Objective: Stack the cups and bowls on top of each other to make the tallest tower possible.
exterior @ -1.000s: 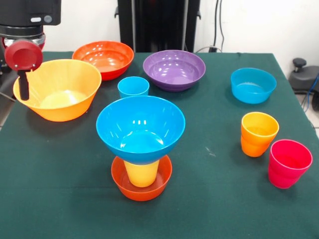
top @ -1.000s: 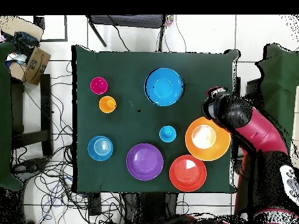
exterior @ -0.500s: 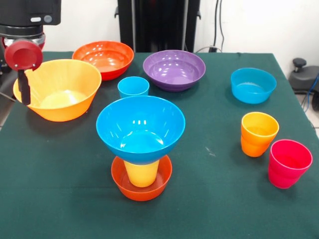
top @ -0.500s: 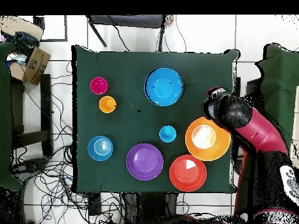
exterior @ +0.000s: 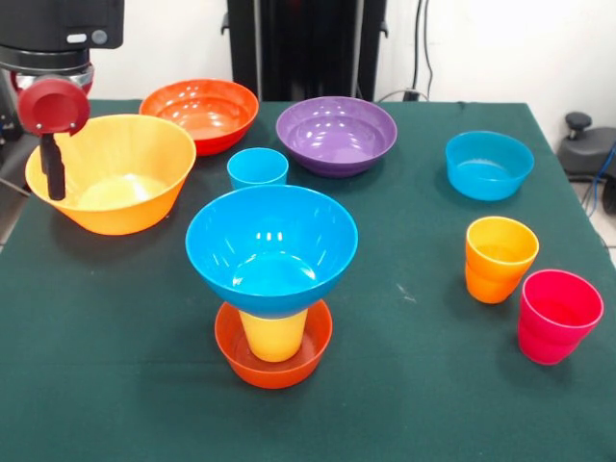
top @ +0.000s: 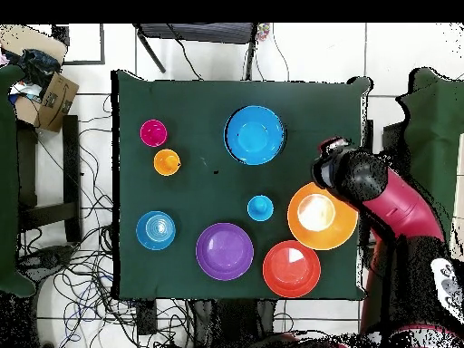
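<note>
End effector [exterior: 53, 164] hung over the near-side rim of the large light orange bowl [exterior: 115, 173], at the surface's [exterior: 404, 385] edge. Against the frames of a second back it had drifted slightly toward the bowl; nothing else on the surface had shifted. Only one dark finger showed below the red wrist, so whether it was wide or narrow could not be told. It held nothing visible.

The tower [exterior: 272, 279] stood mid-surface, well apart from the arm: small red-orange bowl at the bottom, yellow cup [exterior: 274, 335] upright in it, large blue bowl [exterior: 271, 245] seated on the cup. Three pieces up, no tilt seen.

Loose pieces: medium red-orange bowl [exterior: 200, 111], purple bowl [exterior: 336, 133], blue cup [exterior: 257, 167], teal-blue bowl [exterior: 489, 164], orange cup [exterior: 500, 258], pinkish red cup [exterior: 559, 315].

Judgement: the small drift read as lining up on the light orange bowl's rim, probably the next piece to lift. The tower was far from done, and a wide bowl on the blue one would nest low.
</note>
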Action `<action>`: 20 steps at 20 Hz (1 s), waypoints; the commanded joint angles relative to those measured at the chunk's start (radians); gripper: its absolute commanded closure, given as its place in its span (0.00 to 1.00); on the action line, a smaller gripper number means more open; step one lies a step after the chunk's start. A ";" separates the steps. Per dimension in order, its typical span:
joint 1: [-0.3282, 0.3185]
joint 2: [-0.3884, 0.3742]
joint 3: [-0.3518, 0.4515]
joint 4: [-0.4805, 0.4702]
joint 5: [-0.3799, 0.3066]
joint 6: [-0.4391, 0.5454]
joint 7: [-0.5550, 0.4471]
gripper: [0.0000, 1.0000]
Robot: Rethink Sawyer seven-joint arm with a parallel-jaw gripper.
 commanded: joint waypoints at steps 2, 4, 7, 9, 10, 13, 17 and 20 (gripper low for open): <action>0.045 0.043 0.022 0.105 0.001 0.059 0.122 0.00; 0.042 0.043 0.027 0.119 0.003 0.040 0.120 0.00; 0.023 0.039 0.056 0.152 -0.001 0.021 0.093 0.00; -0.010 0.037 0.104 0.175 -0.019 -0.010 0.041 0.00; -0.022 0.037 0.122 0.184 -0.025 -0.021 0.025 0.00; -0.073 0.042 0.199 0.219 -0.048 -0.089 -0.023 0.00; -0.114 0.051 0.257 0.241 -0.079 -0.159 -0.039 0.00; -0.125 0.047 0.275 0.249 -0.090 -0.185 -0.027 0.00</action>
